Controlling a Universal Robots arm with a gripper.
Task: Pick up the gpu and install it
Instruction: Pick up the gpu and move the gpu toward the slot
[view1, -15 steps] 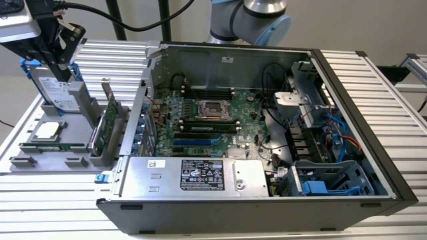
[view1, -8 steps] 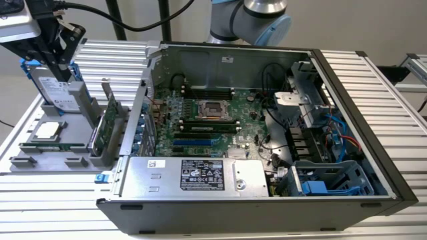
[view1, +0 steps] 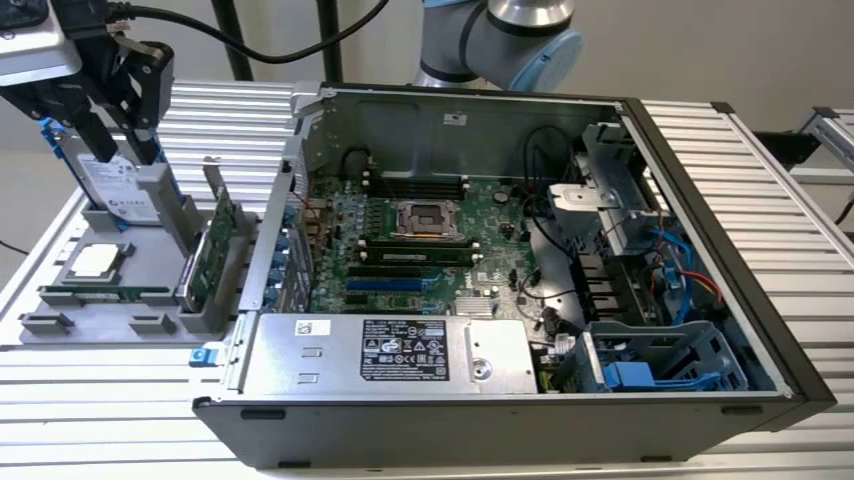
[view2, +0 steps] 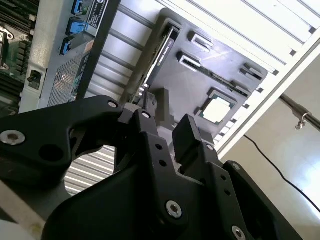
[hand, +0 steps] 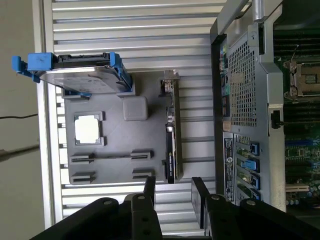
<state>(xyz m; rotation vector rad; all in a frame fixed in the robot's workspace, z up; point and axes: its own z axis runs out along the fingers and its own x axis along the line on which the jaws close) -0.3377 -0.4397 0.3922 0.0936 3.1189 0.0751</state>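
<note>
**Progress.** Nothing of the task shows as done. The gpu (view1: 214, 255), a flat green circuit-board card with a thin silver end bracket, has not been lifted. It stands on edge in its slot along the side of the grey moulded parts tray (view1: 80, 330) that lies nearest the computer. The black two-fingered gripper (hand: 175, 189) hangs above the tray, well apart from the card. Its fingers are spread, with the tray and the ribbed aluminium table (hand: 130, 30) visible through the gap. Both the pickup and the seating are left to do.

**Tray, contents.**
- The gpu, as above.
- A silver hard drive in a blue frame (view1: 127, 190), propped upright at the far end, directly below the gripper in the exterior view.
- A square silver processor chip (view1: 96, 260), lying flat in a recess.
- A long narrow green memory stick (view1: 107, 293), lying along the near edge.

**Black tower computer case (view1: 467, 425), side panel off, lying just beside the tray.**
- A green motherboard (view1: 501, 262) on the floor of the case.
- An open metal processor socket (view1: 427, 215) with no chip in it.
- A blue expansion slot (view1: 380, 283), apparently vacant, though cables and shadow make this hard to confirm.
- A silver power-supply box with a printed label (view1: 387, 350), along the near wall.
- A blue plastic drive cage (view1: 641, 372), in the near corner on the exterior view's right.
</note>
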